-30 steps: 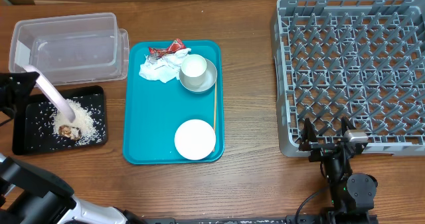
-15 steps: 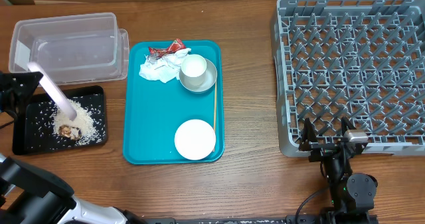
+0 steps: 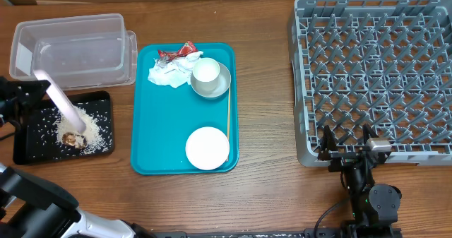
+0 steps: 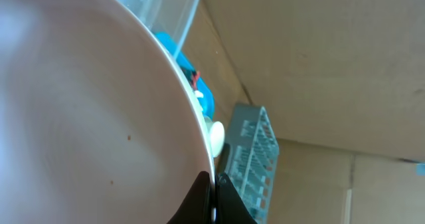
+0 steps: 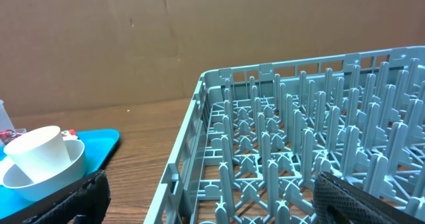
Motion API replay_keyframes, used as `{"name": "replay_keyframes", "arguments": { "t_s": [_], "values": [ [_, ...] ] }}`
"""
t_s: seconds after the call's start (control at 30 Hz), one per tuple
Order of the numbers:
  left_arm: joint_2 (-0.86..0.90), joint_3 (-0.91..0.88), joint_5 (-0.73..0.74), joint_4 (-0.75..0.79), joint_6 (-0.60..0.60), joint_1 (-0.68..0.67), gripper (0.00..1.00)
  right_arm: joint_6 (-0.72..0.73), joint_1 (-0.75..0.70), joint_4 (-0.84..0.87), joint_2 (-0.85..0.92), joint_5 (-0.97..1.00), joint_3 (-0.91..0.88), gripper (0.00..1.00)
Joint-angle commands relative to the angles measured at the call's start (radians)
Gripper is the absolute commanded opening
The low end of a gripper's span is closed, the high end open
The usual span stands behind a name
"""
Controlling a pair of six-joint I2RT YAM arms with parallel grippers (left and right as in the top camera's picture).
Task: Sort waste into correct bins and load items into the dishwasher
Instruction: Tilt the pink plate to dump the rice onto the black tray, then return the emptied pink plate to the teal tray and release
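From overhead, the left gripper (image 3: 34, 90) is at the left edge of the tabletop (image 3: 268, 195). Its jaws are pressed together on the rim of the large plate (image 3: 62, 104). The plate is tilted steeply, so it shows only as a narrow white strip. Its lower end is over the black tray (image 3: 28, 143), where the rice (image 3: 92, 121) and brownish scraps (image 3: 71, 140) lie. If the plate touches the rice, I cannot tell. The clear tub (image 3: 70, 47) stands just behind the black tray.

On the teal tray (image 3: 166, 125) are crumpled napkins (image 3: 166, 73), a red wrapper (image 3: 178, 52), a cup (image 3: 205, 70) standing in a bowl (image 3: 215, 90), and a small plate (image 3: 207, 147). The grey dish rack (image 3: 374, 75) fills the right side. The right gripper (image 3: 346, 147) is at the rack's near edge, its jaws wide apart.

In the left wrist view, the large plate (image 4: 86, 117) covers most of the picture. The left gripper (image 4: 211, 196) pinches its rim at the bottom. Behind the rim are the tub (image 4: 172, 11), the teal tray (image 4: 202, 98), the cup (image 4: 216, 135) and the rack (image 4: 255, 157).

In the right wrist view, the right gripper (image 5: 219, 204) has one of its fingers (image 5: 86, 197) at each lower corner, far apart. The rack (image 5: 299, 157) is in front of it. At the left, the cup (image 5: 40, 152) sits in the bowl (image 5: 50, 177) on the teal tray (image 5: 103, 143).
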Motion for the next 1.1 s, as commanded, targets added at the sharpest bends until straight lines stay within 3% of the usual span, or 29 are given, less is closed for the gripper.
{"name": "replay_keyframes", "arguments": {
  "t_s": [0.0, 0.33, 0.5, 0.57, 0.73, 0.93, 1.07],
  "values": [
    [-0.064, 0.021, 0.039, -0.018, 0.045, -0.033, 0.04, -0.006, -0.001, 0.005, -0.009, 0.009, -0.01, 1.0],
    [-0.209, 0.021, -0.265, -0.055, 0.007, -0.254, 0.04, -0.006, -0.001, 0.005, -0.009, 0.009, -0.01, 1.0],
    [-0.216, 0.021, -0.605, -0.096, -0.185, -0.435, 0.04, -0.006, -0.001, 0.005, -0.009, 0.009, -0.01, 1.0],
    [-0.216, 0.021, -0.679, -0.101, -0.207, -0.54, 0.04, -0.006, -0.001, 0.005, -0.009, 0.009, -0.01, 1.0],
    [-0.215, 0.021, -0.721, -0.09, -0.222, -0.732, 0.04, -0.006, -0.001, 0.005, -0.009, 0.009, -0.01, 1.0],
    [-0.191, 0.02, -0.946, -0.03, -0.282, -0.958, 0.04, -0.006, -0.001, 0.005, -0.009, 0.009, -0.01, 1.0],
    [-0.122, 0.02, -0.951, -0.002, -0.31, -1.072, 0.04, -0.006, -0.001, 0.006, -0.009, 0.009, -0.01, 1.0]
  ]
}}
